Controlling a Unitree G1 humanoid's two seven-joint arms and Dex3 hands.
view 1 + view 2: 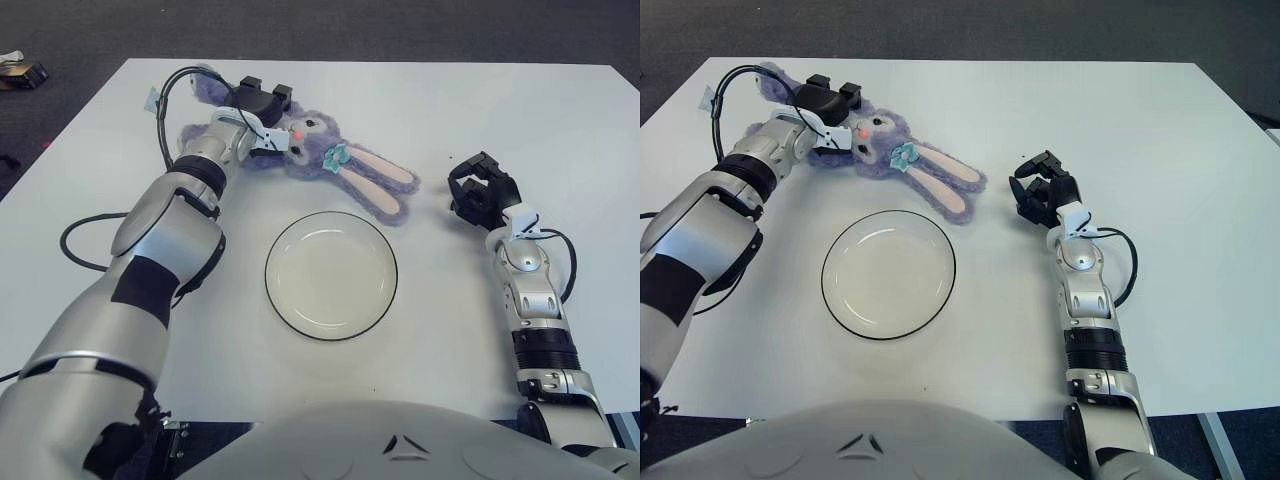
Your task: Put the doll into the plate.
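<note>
In the left eye view, the left hand point(262, 100) is reaching to the far left part of the white rectangular worktop point(450, 330), its dark fingers closing over the body of the purple plush rabbit doll with long pink-lined ears point(330, 155). The doll is lying flat on the worktop, its head with the pink nose just beside the hand, its ears pointing toward the right and slightly nearer the robot. The round clear glass plate with a dark rim point(331, 275) is sitting nearer the robot than the doll, apart from it, with the ear tips ending just beyond its far edge. The right hand point(480, 192) is showing to the right of the ears, fingers curling inward around nothing.

In the right eye view, the left hand point(830, 97) is gripping the doll point(902, 158) at the body, with the doll's limbs partly hidden behind it. The plate point(888, 273) is holding nothing. The right hand point(1043, 192) is showing right of the ear tips, well apart from the plate, its black fingers bending in on themselves. A black cable point(1128, 262) is looping beside its forearm.
</note>
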